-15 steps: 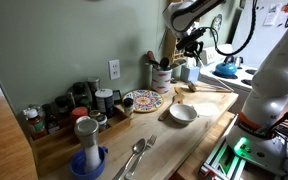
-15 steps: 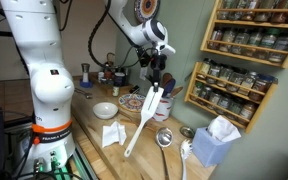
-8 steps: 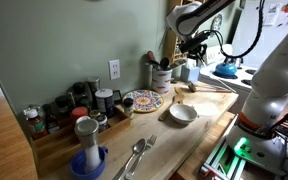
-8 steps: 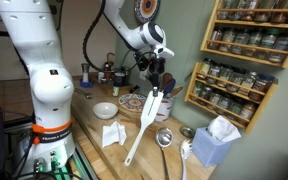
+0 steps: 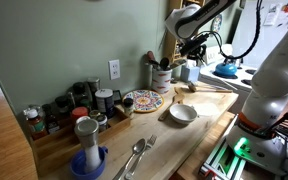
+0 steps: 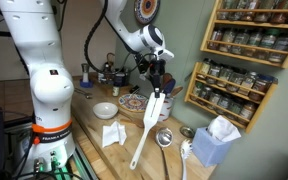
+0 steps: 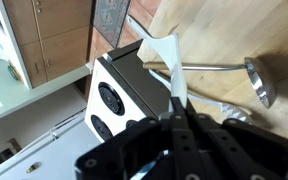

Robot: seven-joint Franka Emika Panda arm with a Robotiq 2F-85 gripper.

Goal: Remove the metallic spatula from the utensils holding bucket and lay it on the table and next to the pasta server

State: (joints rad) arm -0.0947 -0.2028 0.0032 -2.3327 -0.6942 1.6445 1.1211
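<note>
Fingers (image 6: 156, 76) clamp the long pale metallic spatula (image 6: 146, 125); lower it flat onto the wooden tabletop (image 6: 89, 130), beside the shiny metal pasta server (image 6: 165, 137).

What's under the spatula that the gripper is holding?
The wooden table and a metal ladle lying on it. In the wrist view the ladle's handle runs behind the spatula, and its far end shows past the spatula.

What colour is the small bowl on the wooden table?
The bowl is white, seen most clearly in an exterior view.
</note>
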